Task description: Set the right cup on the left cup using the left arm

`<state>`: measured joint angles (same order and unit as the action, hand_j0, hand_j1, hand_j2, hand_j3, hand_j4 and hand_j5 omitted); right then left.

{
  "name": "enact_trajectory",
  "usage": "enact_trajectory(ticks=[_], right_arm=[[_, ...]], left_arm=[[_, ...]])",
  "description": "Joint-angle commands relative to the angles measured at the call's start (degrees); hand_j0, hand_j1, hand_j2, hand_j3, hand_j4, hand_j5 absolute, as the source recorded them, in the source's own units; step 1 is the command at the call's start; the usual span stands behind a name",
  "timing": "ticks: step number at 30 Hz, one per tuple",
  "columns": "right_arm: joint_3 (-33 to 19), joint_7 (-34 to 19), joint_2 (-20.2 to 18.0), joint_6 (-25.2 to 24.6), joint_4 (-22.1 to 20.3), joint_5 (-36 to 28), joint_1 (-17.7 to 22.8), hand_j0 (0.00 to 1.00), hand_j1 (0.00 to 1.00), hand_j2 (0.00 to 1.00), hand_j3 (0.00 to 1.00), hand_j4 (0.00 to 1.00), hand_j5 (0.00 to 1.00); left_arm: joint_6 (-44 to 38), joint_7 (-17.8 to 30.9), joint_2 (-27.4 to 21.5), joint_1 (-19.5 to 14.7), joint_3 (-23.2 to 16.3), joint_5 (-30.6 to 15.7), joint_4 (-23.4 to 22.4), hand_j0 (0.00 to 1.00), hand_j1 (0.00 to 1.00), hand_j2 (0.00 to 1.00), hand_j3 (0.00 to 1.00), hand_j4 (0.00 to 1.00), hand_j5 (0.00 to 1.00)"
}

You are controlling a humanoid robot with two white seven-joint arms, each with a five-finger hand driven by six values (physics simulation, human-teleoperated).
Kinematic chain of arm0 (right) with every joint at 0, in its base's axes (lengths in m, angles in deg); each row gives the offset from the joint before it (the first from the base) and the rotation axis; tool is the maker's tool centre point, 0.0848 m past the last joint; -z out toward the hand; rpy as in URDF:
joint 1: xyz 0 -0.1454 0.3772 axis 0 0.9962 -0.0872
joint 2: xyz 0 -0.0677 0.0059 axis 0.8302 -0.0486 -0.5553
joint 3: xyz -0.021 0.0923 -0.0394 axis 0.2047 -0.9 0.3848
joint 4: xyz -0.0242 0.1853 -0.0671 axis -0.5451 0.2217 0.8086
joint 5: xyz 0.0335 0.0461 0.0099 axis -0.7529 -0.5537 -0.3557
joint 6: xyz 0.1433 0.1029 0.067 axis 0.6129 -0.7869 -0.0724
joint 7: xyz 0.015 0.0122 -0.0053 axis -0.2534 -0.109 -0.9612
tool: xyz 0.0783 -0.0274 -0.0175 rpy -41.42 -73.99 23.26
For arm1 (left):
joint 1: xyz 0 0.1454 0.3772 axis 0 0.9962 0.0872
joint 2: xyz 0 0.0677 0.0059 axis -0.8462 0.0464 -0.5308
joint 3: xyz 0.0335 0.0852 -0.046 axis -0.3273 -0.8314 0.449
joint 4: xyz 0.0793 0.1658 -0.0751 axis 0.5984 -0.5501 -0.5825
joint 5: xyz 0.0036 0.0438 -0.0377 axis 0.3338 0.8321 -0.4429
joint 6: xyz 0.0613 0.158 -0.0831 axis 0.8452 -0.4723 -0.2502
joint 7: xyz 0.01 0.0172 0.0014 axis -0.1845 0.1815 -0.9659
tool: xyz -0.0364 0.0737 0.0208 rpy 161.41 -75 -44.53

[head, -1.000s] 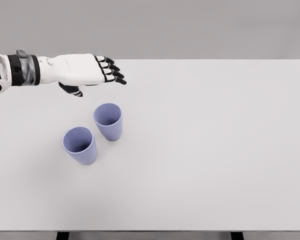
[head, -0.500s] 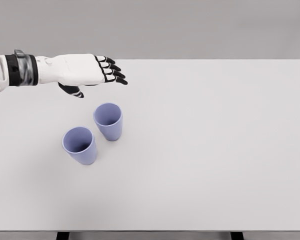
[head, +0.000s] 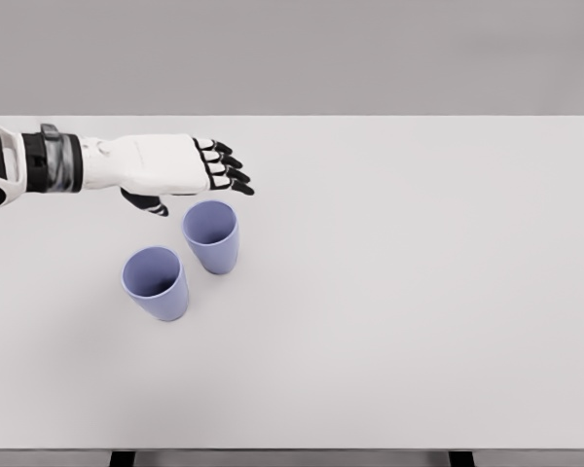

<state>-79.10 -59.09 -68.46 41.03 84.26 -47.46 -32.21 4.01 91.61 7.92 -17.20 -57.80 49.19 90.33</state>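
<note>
Two lavender-blue cups stand upright on the white table (head: 399, 292). The right cup (head: 212, 236) is slightly farther back; the left cup (head: 157, 283) sits nearer and to its left, a small gap between them. My left hand (head: 200, 180) hovers just behind and above the right cup, palm down, its black-tipped fingers (head: 232, 172) stretched out and its thumb hanging below. It is open and touches neither cup. The right arm is out of view.
The table's front edge (head: 292, 449) runs along the bottom of the view, with dark legs below it. A grey wall lies behind the table.
The left hand has dropped lower and shifted slightly right toward the right cup. Both cups stay where they were.
</note>
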Motion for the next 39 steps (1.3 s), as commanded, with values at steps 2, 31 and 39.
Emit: enact_trajectory(ticks=[2, 31, 39], right_arm=[[0.0, 0.0, 0.0, 0.0, 0.0, 0.0, 0.0, 1.00, 1.00, 1.00, 1.00, 1.00, 1.00], [0.0, 0.0, 0.0, 0.0, 0.0, 0.0, 0.0, 1.00, 1.00, 1.00, 1.00, 1.00, 1.00], [0.0, 0.0, 0.0, 0.0, 0.0, 0.0, 0.0, 1.00, 1.00, 1.00, 1.00, 1.00, 1.00]], left_arm=[[-0.2, 0.0, 0.0, 0.3, 0.0, -0.2, 0.5, 1.00, 1.00, 1.00, 1.00, 1.00, 1.00], [-0.2, 0.0, 0.0, 3.5, 0.0, 1.9, 2.1, 1.00, 1.00, 1.00, 1.00, 1.00, 1.00], [-0.2, 0.0, 0.4, 3.3, 0.1, 2.6, 2.1, 1.00, 1.00, 1.00, 1.00, 1.00, 1.00]])
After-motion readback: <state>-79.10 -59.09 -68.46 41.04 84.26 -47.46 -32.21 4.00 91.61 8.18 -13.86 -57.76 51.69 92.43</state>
